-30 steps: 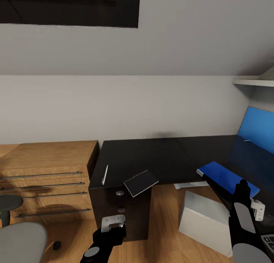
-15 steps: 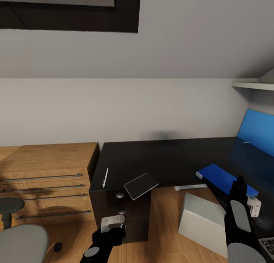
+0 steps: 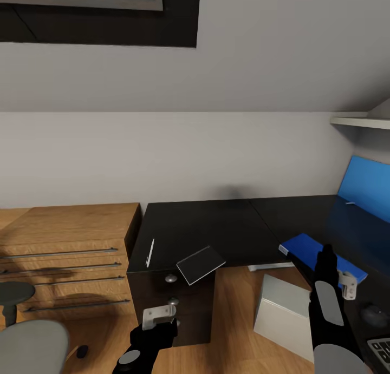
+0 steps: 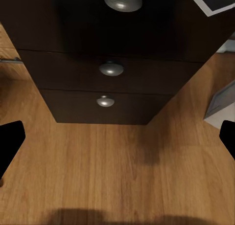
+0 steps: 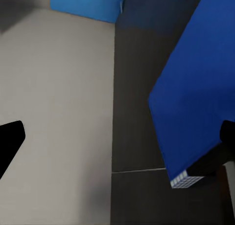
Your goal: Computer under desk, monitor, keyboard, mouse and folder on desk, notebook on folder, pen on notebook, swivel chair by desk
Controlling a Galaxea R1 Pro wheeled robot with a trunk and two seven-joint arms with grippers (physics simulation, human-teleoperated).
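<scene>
On the desk (image 3: 216,225), folder (image 3: 303,248) beside right end effector (image 3: 346,285)

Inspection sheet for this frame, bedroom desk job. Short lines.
Surface: long black L-shaped desk, mostly bare.
Job's things: flat bright blue folder on desk; small black notebook overhanging the front edge; thin white pen on desk; light grey computer tower on the floor under it; grey swivel chair at lower left.
Clutter: dark mouse and keyboard corner on desk.
Grippers: left gripper open, facing the drawer pedestal; right gripper open above folder.
Cables: nothing seen.
Surroundings: light wood cabinet, white wall.
</scene>
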